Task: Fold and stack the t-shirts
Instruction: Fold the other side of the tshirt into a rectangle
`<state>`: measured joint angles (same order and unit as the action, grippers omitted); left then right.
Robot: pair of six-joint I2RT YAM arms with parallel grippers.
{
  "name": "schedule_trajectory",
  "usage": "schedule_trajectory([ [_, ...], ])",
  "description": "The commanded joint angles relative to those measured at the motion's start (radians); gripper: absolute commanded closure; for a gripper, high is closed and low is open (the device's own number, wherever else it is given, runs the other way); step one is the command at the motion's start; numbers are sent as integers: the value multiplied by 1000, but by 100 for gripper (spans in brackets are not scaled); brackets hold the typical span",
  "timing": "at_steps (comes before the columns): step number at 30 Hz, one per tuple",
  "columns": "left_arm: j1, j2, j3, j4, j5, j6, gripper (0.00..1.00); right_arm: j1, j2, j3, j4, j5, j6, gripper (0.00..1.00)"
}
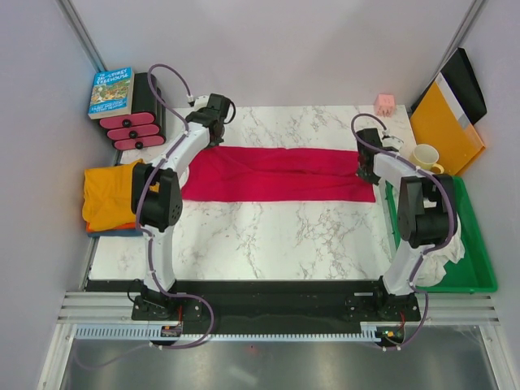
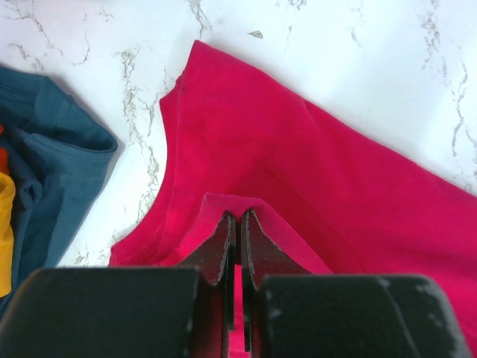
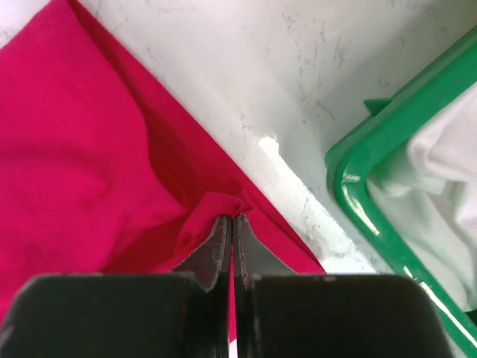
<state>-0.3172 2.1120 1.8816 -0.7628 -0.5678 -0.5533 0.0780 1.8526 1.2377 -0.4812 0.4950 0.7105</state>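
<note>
Left gripper [image 2: 238, 216] has its two fingers pressed together on a raised fold of the crimson red t-shirt [image 1: 276, 175], at the shirt's left end in the overhead view. Over on the other side, the right gripper [image 3: 231, 218] is nipped shut the same way on a small puckered ridge of the same shirt, close to its right edge. From where I stand the red shirt lies as a long flat band across the middle of the marble table [image 1: 276, 236], running from one gripper to the other.

At the left edge of the overhead view the orange t-shirt [image 1: 110, 195] lies folded on a stack, with the dark blue t-shirt [image 2: 52, 171] showing from under it. In the left wrist view the blue cloth lies at the left of the frame, apart from the red one, with bare marble between them.

A green tray [image 1: 479, 268] stands at the right side with white cloth [image 3: 447, 171] in it, just beside the red shirt's right end. Above the tray are a cream mug [image 1: 426, 157] and an orange-yellow folder [image 1: 443, 122]. A book [image 1: 111, 92] sits in the upper left corner.
</note>
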Motion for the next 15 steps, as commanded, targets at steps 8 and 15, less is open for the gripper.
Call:
schedule_trajectory([
  [8, 40, 54, 88, 11, 22, 42, 98, -55, 45, 109, 30, -12, -8, 100],
  [15, 41, 88, 93, 10, 19, 44, 98, -53, 88, 129, 30, -30, -9, 100],
])
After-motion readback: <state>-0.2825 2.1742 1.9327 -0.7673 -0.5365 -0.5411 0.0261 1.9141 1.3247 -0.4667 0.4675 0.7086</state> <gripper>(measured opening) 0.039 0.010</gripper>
